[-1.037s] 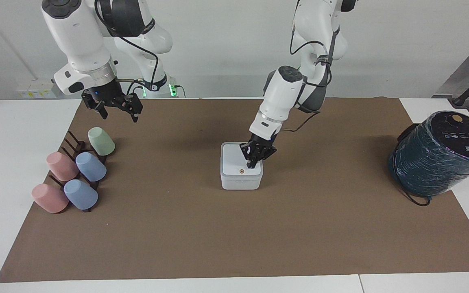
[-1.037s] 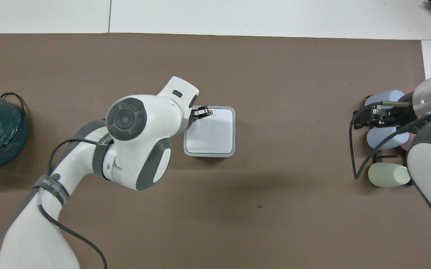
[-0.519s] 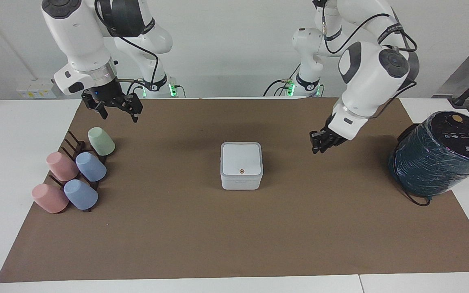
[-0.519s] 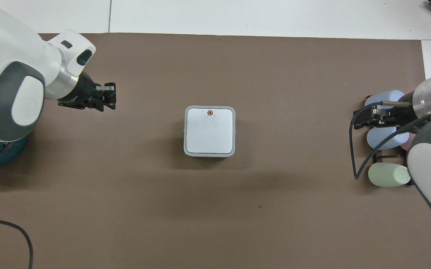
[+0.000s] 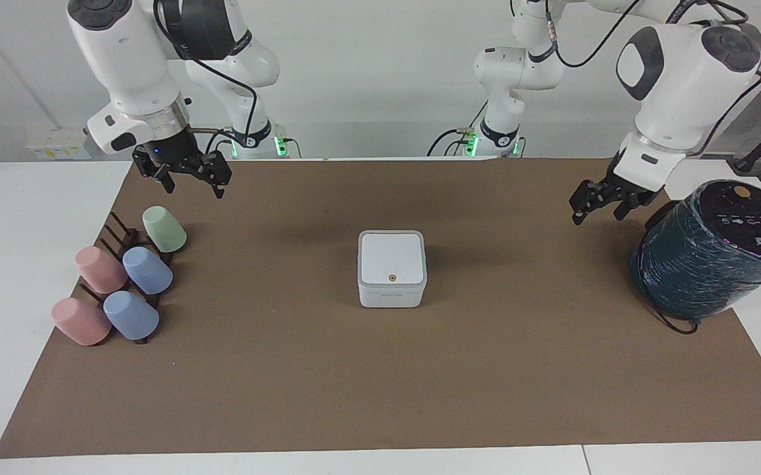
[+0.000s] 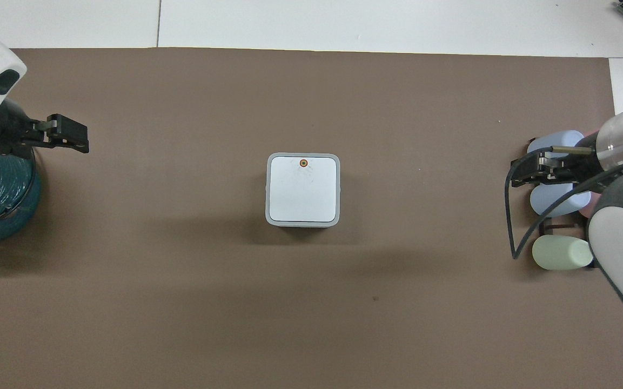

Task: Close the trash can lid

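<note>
Trash can point(image 5: 391, 268) mid-mat, lid point(image 5: 392, 257) flat down on it, orange dot up. Left gripper point(image 5: 596, 204) empty, fingers spread, raised over mat well off the can toward left arm's end, beside teal cylinder point(image 5: 717, 254). Right gripper point(image 5: 185, 173) empty, fingers apart, raised toward right arm's end, waiting near cup rack point(image 5: 123, 277).

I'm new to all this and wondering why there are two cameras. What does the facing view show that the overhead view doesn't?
Only the facing view shows both arms' bases, the trash can's front wall and two pink cups. Only the overhead view shows the lid square-on. Both show the lid down, the left gripper beside the teal cylinder, and the right gripper waiting over the cup rack.
</note>
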{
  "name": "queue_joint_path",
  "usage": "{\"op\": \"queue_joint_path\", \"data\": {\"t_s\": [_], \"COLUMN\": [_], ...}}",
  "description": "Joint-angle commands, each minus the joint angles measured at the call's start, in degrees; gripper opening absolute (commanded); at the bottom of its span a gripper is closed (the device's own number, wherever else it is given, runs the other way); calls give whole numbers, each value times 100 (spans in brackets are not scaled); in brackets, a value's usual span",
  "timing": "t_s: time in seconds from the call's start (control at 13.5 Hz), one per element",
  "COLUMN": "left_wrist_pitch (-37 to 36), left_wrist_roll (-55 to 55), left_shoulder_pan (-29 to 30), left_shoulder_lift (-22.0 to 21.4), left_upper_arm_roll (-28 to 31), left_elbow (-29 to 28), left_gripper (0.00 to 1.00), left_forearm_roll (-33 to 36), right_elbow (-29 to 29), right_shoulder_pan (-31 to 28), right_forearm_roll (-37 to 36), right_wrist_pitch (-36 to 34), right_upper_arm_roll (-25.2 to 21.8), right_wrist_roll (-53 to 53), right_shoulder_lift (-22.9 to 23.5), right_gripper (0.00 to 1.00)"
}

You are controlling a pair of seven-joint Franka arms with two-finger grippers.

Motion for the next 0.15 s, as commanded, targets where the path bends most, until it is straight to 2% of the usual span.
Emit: {"op": "queue_joint_path", "data": {"t_s": [0.0, 0.07], "left_wrist_pitch": [-28, -27], "left_wrist_roll": [333, 395], "left_shoulder_pan": [-6, -15], "left_shoulder_lift": [-99, -108], "left_upper_arm_roll": [3, -6], "left_elbow": [20, 11], "left_gripper": [100, 100], "left_forearm_roll": [140, 140], "right_elbow": [-167, -167], "right_shoulder_pan": [-97, -97], "right_forearm_roll": [25, 25], "right_wrist_pitch": [60, 60], "right_upper_arm_roll": [58, 58], "right_wrist_roll": [-136, -136], "right_shoulder_lift": [-150, -150], "right_gripper": [100, 100]}}
